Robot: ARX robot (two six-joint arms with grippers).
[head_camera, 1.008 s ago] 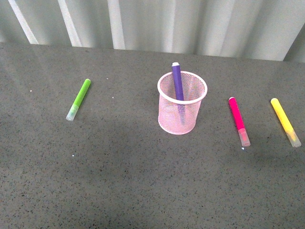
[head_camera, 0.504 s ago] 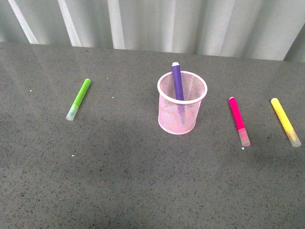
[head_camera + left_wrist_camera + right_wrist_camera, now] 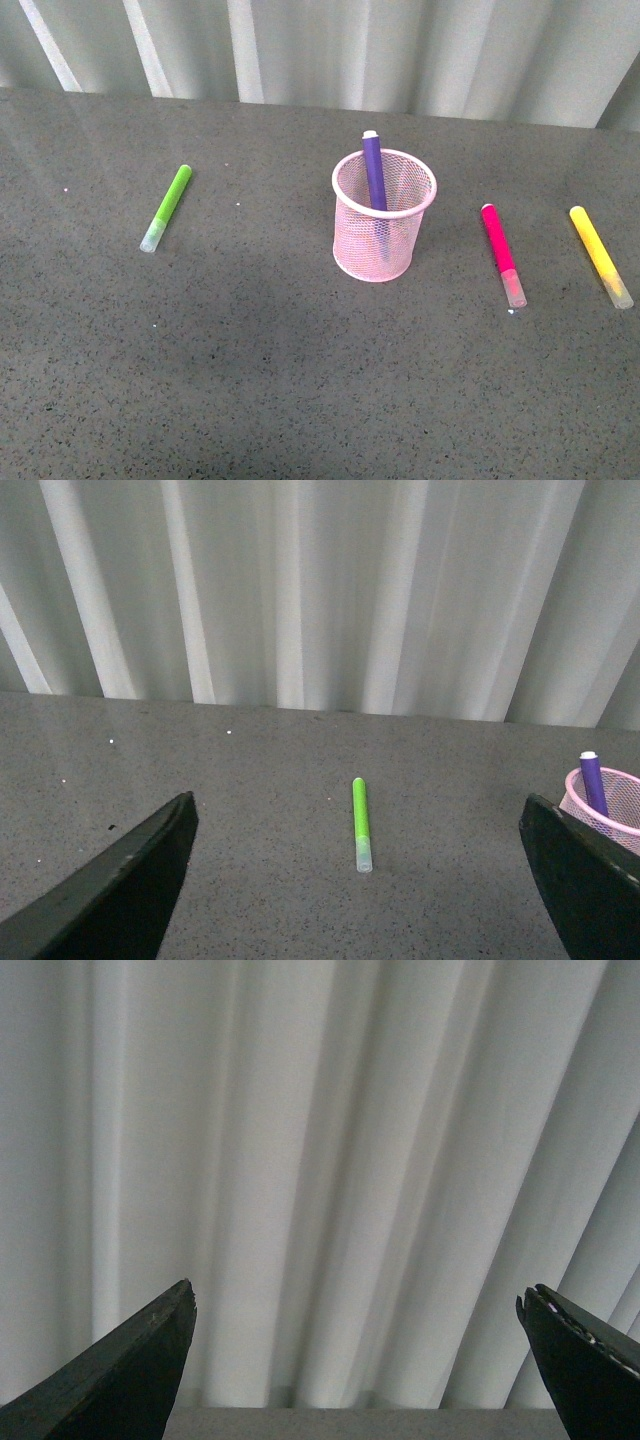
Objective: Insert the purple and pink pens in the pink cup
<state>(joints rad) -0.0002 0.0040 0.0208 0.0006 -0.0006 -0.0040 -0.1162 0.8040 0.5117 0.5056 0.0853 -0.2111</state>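
The pink cup point(image 3: 384, 222) stands upright at mid-table, and the purple pen point(image 3: 374, 172) leans inside it with its top poking above the rim. To the cup's right the pink pen point(image 3: 502, 252) lies flat on the table, clear cap toward me. Neither arm shows in the front view. My left gripper point(image 3: 358, 880) is open with nothing between its fingers; its wrist view catches the pink cup point(image 3: 608, 808) and the purple pen point(image 3: 593, 783) at the edge. My right gripper point(image 3: 356, 1360) is open too, facing only the curtain.
A lime-green marker point(image 3: 166, 207) lies left of the cup, also seen as the green marker point(image 3: 361, 823) ahead of the left gripper. A yellow marker point(image 3: 600, 255) lies at the far right. A pale pleated curtain point(image 3: 330, 50) hangs behind the grey table point(image 3: 250, 380).
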